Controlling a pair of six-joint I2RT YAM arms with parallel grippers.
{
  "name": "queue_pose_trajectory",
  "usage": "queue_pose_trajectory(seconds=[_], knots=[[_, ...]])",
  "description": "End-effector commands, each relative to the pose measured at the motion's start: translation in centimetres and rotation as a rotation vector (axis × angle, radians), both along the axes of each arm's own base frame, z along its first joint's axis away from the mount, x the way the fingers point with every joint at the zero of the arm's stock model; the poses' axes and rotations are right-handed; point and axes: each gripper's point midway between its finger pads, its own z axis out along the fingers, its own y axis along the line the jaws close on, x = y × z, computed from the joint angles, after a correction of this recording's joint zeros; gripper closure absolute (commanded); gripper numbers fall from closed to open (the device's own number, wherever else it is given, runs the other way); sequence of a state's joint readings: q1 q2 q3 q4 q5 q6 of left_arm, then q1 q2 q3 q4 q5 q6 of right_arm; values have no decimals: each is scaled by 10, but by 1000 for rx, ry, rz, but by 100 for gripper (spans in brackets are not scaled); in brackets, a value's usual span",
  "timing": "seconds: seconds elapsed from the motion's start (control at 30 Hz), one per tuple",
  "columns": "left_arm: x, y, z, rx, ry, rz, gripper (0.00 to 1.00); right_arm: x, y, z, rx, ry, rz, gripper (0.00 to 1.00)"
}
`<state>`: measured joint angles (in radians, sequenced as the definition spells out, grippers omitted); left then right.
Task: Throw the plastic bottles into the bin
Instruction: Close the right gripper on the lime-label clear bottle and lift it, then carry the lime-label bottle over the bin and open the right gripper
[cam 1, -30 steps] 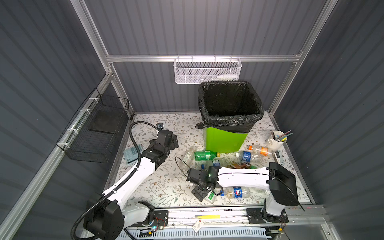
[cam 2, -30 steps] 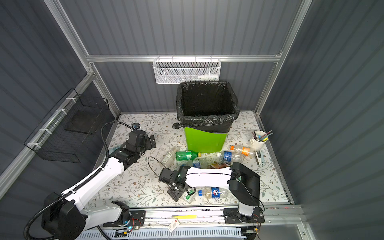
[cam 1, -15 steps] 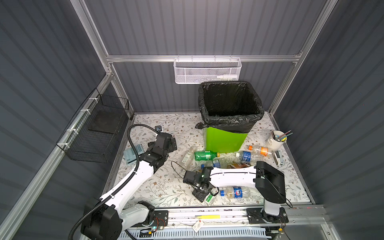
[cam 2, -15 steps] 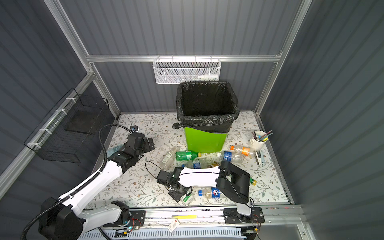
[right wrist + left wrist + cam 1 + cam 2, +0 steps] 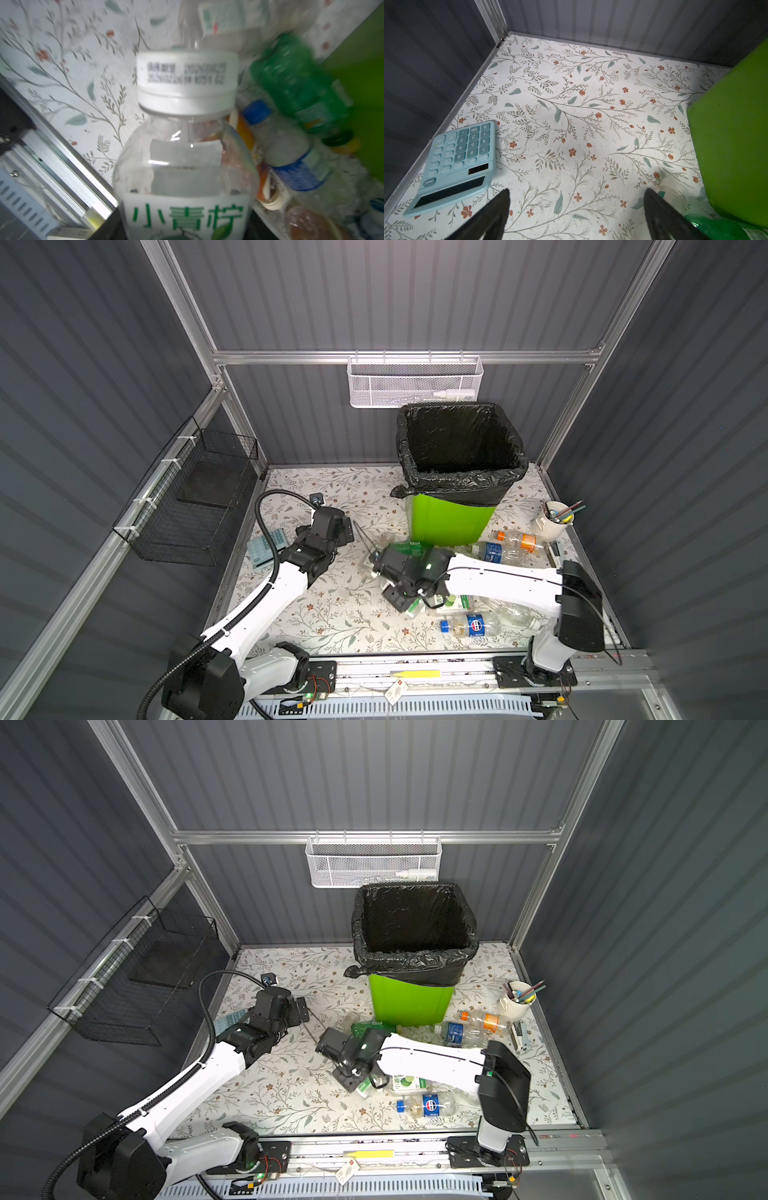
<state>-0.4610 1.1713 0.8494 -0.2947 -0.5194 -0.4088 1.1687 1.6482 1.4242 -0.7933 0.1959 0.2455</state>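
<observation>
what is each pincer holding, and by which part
Right pincer seems to grip the white-capped bottle by its labelled body. Left pincer is open, holding nothing.

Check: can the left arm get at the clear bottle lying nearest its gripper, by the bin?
Probably yes. The left gripper is open and the clear bottle lies just beside one fingertip. The bin and a green bottle crowd its far side, so room looks tight.

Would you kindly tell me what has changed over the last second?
The right gripper closed its jaws on the clear white-capped bottle and edged slightly toward the bin or upward. The left gripper stayed open, barely moving; the other bottles and bin kept their places.
</observation>
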Motion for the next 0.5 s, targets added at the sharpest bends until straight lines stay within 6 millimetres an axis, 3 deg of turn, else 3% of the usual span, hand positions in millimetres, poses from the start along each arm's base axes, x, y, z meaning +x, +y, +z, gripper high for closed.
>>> queue_pose_trajectory(seconds=[0.0, 0.1, 0.23, 0.33, 0.4, 0.43, 0.47], knots=[[-1, -2, -17, 9, 45, -23, 0, 50, -18, 122, 137, -373, -40, 51], [-1, -6, -26, 27, 76, -52, 0, 65, -42, 240, 277, -713, -51, 51], [1, -14, -40, 41, 132, -103, 0, 50, -97, 385, 452, -1105, -104, 49], [2, -20, -50, 49, 172, -128, 0, 21, -136, 457, 616, -1310, -109, 49], [3, -23, -55, 48, 188, -144, 0, 12, -145, 478, 665, -1403, -109, 48], [4, -26, -55, 45, 192, -153, 0, 4, -164, 492, 685, -1457, -132, 48], [5, -28, -56, 40, 195, -160, 0, 5, -169, 497, 674, -1483, -146, 47]])
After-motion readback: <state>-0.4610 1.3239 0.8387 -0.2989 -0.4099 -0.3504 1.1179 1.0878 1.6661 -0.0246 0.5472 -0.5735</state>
